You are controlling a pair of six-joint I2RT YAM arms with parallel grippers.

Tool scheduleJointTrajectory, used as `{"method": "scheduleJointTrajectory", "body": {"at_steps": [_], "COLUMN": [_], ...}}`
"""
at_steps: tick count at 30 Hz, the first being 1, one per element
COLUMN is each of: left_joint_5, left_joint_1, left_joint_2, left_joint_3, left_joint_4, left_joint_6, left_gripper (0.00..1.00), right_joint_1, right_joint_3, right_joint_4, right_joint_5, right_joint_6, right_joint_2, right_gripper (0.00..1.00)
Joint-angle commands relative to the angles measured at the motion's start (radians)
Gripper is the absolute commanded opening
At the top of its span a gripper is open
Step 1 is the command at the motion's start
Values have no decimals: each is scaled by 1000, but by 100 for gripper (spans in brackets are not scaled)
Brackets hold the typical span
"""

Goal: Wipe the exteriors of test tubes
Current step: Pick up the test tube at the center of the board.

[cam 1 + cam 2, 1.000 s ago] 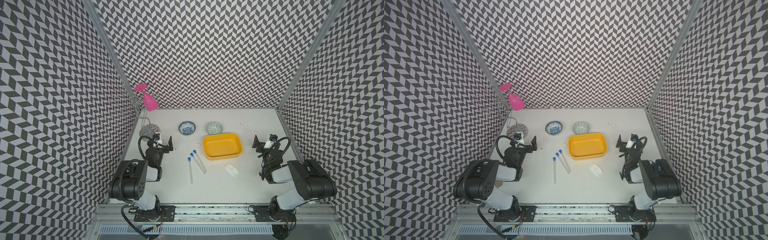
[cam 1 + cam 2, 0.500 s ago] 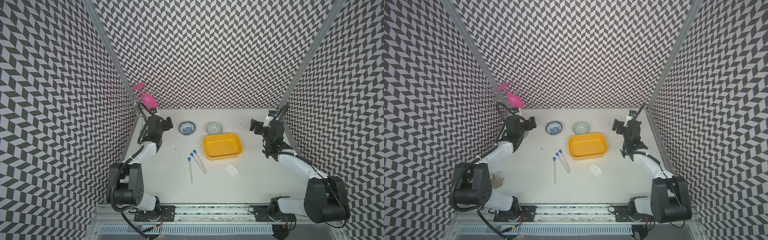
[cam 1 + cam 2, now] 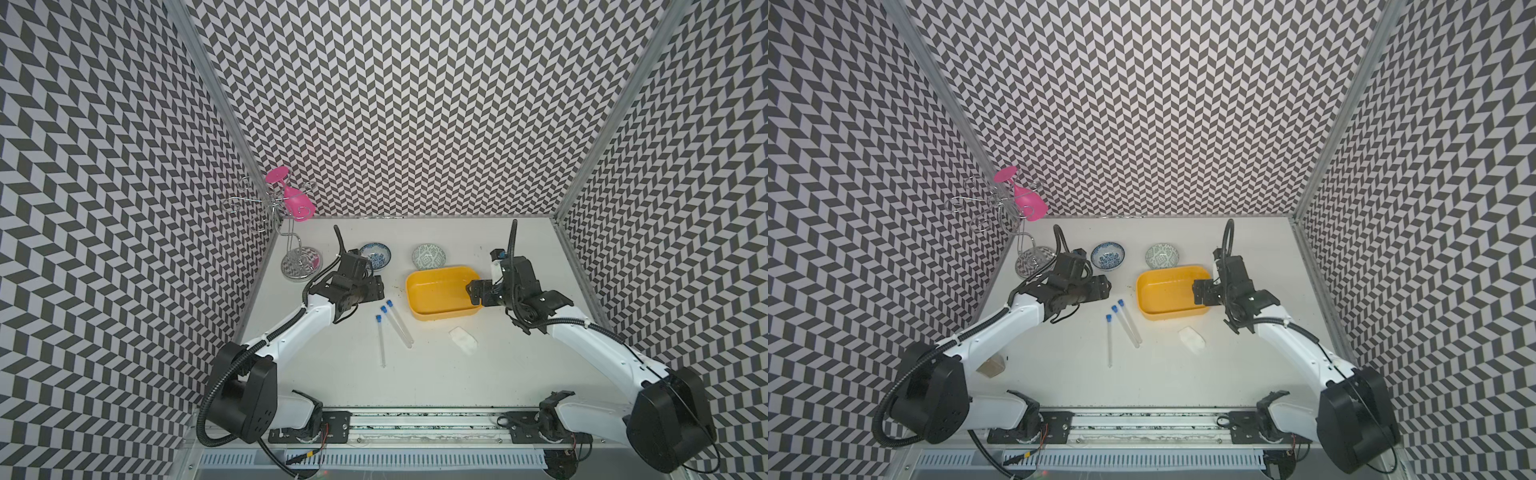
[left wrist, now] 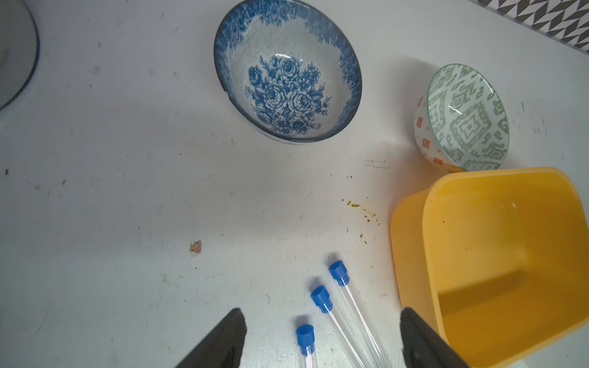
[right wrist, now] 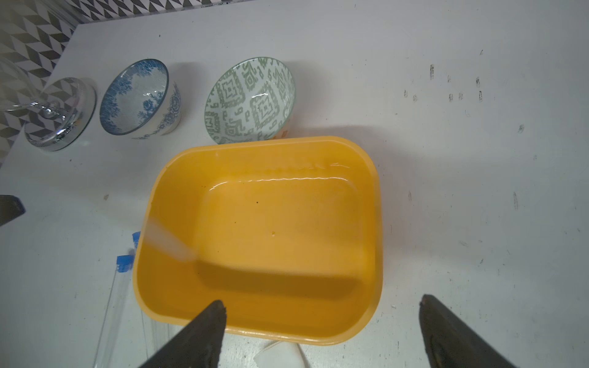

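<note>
Three tubes are lying on counter; left end effector is hanging spread near their caps; right end effector is hanging spread over tub.

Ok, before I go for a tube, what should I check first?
1. Open and empty, left fingers and right fingers: ok.
2. Three tubes flat on the table, caps on: ok.
3. Tube caps between the left fingers in the wrist view: ok.
4. Tissue in hand for wiping: not ok, it lies loose beside the tub.
5. Right fingers over the tissue: not ok, they hang over the tub's edge.
6. Left fingers' height above the tubes: well clear of them.
</note>
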State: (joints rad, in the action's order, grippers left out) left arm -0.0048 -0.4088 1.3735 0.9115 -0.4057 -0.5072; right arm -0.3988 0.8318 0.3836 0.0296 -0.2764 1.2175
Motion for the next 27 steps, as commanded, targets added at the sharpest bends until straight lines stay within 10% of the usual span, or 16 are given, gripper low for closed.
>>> {"method": "scheduleJointTrajectory", "body": {"at_steps": [1,27], "left_joint_5": [-8,-21], "left_joint_1": [-34,-147], "left_joint_2": [-3,163], "left_joint_3": [-11,-125], "left_joint_4": [-72,-4], "left_joint_6": [-51,-131], "left_gripper": [76,55], "right_joint_1": [-20,-171], "right_joint_3": [-14,-180], "right_joint_4": [12,-2], "right_joint_5": [60,96], "right_joint_6": [-44,-135], "right_joint_2": [-27,-61], "right_gripper": [91,80]}}
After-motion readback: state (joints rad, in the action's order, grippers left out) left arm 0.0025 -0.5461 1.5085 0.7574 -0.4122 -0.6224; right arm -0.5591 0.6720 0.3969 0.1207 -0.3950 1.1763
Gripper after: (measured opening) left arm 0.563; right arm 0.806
